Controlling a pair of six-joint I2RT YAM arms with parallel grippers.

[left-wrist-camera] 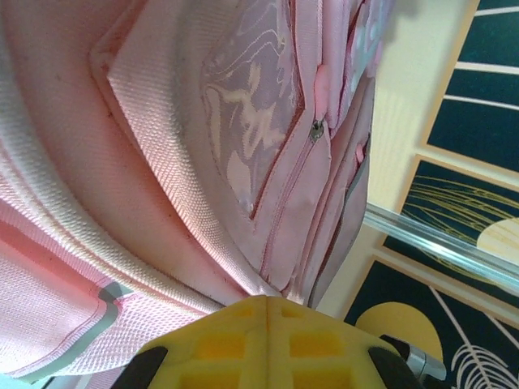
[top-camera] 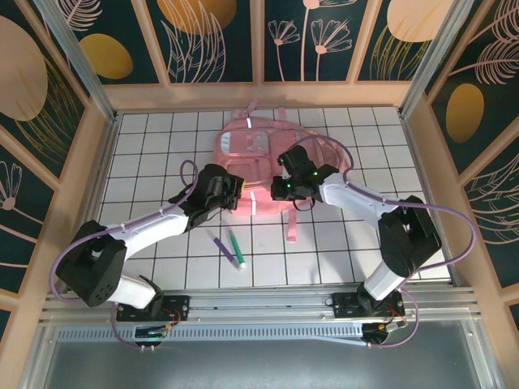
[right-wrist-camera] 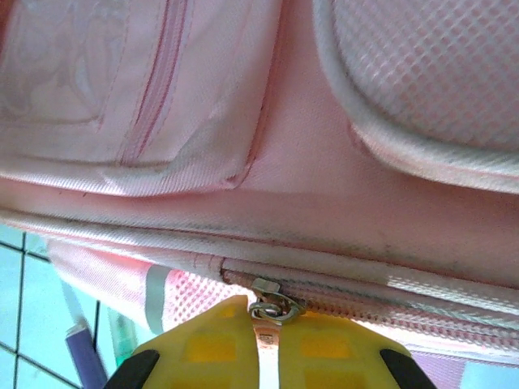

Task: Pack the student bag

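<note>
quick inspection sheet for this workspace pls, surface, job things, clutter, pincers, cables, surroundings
surface: white gridded tabletop, no spills seen
job's things: large pink fabric backpack lying mid-table, towards the far side
clutter: purple marker and green marker loose in front of the backpack
pincers: left pincer shut, at the backpack's front; right pincer shut on its metal zip pull
cables: purple cables looped along both arms
surroundings: wood-framed teal floral wall panels

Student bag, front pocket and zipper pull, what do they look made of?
The student bag looks like matte woven pink fabric, weave visible. The front pocket is likely glossy translucent plastic film, wrinkled with highlights. The zipper pull is probably metal, given its silvery glint.
</note>
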